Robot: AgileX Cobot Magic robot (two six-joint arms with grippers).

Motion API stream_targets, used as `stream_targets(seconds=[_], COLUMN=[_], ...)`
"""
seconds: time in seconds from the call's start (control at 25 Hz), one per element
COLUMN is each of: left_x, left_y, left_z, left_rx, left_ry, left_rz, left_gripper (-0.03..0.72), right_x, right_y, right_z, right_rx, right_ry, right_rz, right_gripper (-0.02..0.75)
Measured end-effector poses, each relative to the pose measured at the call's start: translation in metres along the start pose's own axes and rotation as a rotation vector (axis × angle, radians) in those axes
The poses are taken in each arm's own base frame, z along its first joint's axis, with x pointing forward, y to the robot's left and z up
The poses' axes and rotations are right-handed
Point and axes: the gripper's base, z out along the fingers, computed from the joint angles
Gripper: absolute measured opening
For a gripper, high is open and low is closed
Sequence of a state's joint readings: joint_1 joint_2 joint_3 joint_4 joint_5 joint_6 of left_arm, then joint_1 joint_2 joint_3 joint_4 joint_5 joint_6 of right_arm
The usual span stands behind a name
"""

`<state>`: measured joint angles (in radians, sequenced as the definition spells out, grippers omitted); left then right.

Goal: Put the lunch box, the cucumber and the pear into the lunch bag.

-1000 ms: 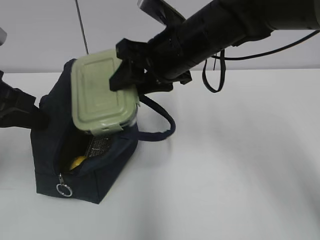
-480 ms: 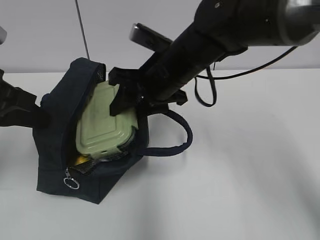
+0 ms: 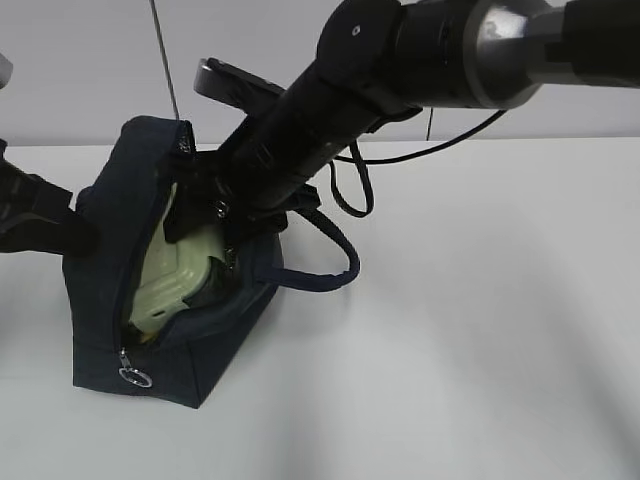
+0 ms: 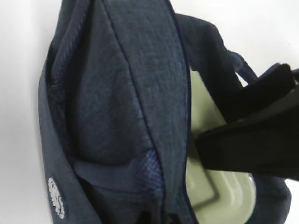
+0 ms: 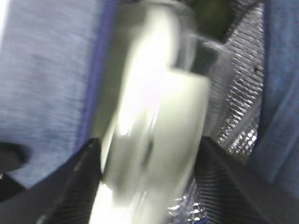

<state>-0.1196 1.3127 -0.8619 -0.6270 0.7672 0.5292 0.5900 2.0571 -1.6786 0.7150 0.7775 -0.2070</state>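
Lunch box [image 3: 175, 275], glass with sage-green clip lid: tilted, half inside the navy lunch bag [image 3: 100, 330] at left of frame, being released by the right gripper [image 3: 205, 215]. Judged rigid, heavy, slippery, breakable; hold at lid rim. Left gripper's jaws: cannot tell; bag soft, collapsible.

lunch bag [image 3: 150, 300]: stands on the tabletop [image 3: 480, 330], at 9 o'clock in the exterior view.
lunch box [image 3: 180, 275]: tilted inside the bag's mouth, partly sunk below the rim.
right hand [image 3: 215, 210]: at the bag's opening, on the box's 1 o'clock end.
left hand [image 3: 45, 215]: against the bag's 9 o'clock side, apparently touching.
strap [image 3: 330, 262]: loops out at 3 o'clock of the bag.
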Motion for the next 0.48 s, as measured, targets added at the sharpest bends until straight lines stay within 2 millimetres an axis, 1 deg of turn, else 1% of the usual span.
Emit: stream_targets(seconds=[0.08,0.32,0.4,0.48], left_x=[0.0,0.0,0.0,0.0], left_y=[0.0,0.0,0.0,0.0], left_z=[0.0,0.0,0.0,0.0], left_rx=[0.001,0.001,0.001,0.001], left_ry=[0.001,0.001,0.001,0.001], left_rz=[0.0,0.0,0.0,0.0], left_gripper=[0.003,0.003,0.003,0.003], right_x=[-0.004,-0.022,-0.027,-0.031], right_y=[0.005,0.024,0.026,0.023], right_z=[-0.004,-0.024,-0.032,-0.04], right_rx=[-0.014,-0.032,0.007,0.102], right_ry=[0.002,-0.025,-0.02,0.001], right_rz=[-0.036,-0.151,-0.188,-0.225], right_gripper=[0.496,0.509,0.509,0.509])
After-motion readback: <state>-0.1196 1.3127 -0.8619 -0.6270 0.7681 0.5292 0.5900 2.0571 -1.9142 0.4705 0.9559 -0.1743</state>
